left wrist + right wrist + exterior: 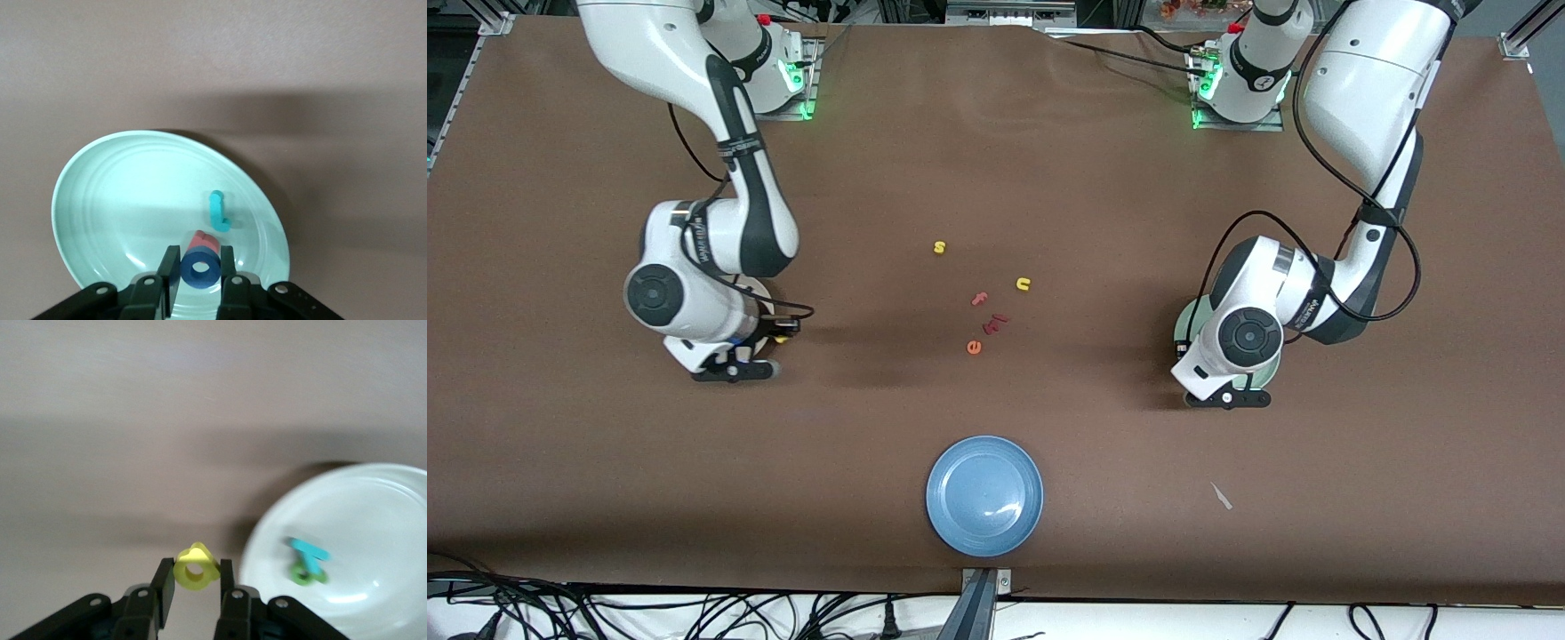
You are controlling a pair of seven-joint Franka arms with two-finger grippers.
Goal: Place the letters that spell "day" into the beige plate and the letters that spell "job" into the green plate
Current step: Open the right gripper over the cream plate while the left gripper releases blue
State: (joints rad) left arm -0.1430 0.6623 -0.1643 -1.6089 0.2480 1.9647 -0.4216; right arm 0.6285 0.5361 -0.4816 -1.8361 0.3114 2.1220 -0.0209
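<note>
L gripper (200, 267) over green plate (120, 200), clamped on blue "o" (201, 268); pink "b" (202, 238) and teal "j" (218, 211) lying in plate. R gripper (195, 577) clamped on yellow "d" (195, 568), just beside beige plate (373, 513) rim, over table; teal "y" (307, 551) + green "a" (307, 575) in plate. Blue plate (984, 495) nearest front cam.
</note>
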